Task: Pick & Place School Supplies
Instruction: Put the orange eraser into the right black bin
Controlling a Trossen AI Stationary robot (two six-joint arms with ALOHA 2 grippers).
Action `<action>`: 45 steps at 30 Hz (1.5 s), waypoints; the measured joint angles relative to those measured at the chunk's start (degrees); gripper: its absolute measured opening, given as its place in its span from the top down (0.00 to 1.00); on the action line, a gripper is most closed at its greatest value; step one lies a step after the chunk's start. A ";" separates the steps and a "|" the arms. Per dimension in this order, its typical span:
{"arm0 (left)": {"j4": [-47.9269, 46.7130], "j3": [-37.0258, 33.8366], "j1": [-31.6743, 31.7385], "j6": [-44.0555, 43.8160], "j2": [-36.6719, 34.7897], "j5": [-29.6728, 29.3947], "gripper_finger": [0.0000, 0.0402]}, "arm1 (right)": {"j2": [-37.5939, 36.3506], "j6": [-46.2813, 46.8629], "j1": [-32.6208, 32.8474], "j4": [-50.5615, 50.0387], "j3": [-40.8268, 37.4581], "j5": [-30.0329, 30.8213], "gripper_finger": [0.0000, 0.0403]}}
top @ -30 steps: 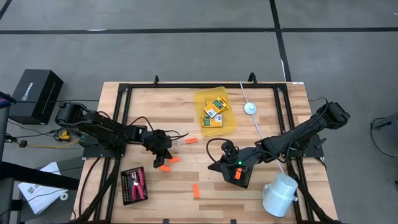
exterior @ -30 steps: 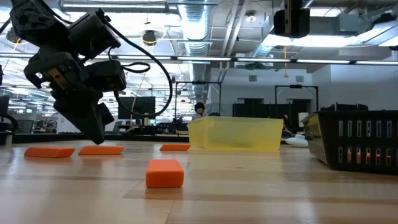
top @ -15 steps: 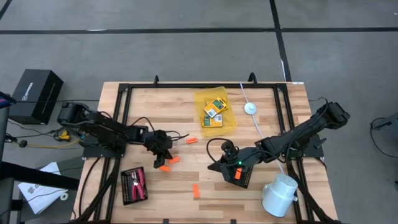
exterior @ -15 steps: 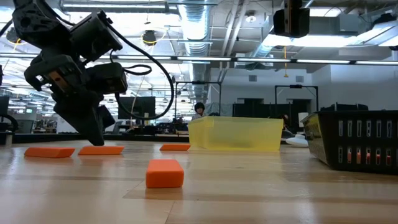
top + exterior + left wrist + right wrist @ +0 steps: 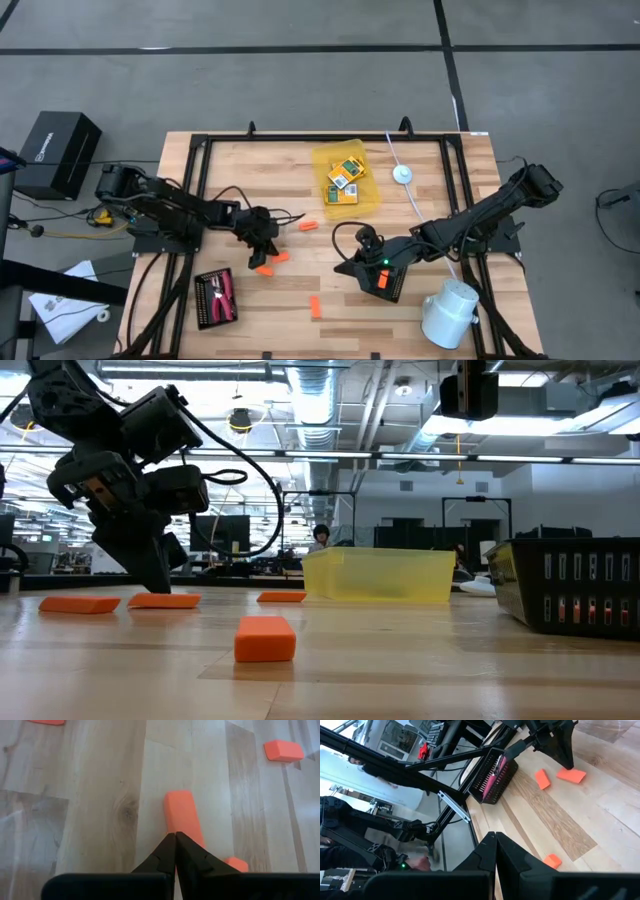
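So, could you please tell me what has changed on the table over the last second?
The left gripper, shut and empty, edged slightly towards the table's middle above the orange sticks. Nothing was grasped or released. The right gripper, sticks and yellow tray stayed put.

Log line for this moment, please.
left pincer: shut, empty, tips over orange stick | right pincer: shut, empty, waiting mid-table | card boxes: in yellow tray

an industrial lab hall: exposed ceiling ducts [image 5: 330, 400], strip lights, concrete floor [image 5: 300, 70], rows of workstations behind.
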 joint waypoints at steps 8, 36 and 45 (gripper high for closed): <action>-0.40 -0.10 1.31 1.06 0.23 -1.55 1.00 | 0.00 0.01 0.00 0.21 0.00 -0.02 1.00; -2.78 -0.37 6.87 -10.82 -16.04 -1.64 0.98 | 0.00 -1.44 0.50 0.43 0.00 -0.73 1.00; -2.76 -0.29 1.20 -15.97 -24.38 -0.89 0.76 | 0.00 -1.68 -0.02 0.44 0.00 -1.46 1.00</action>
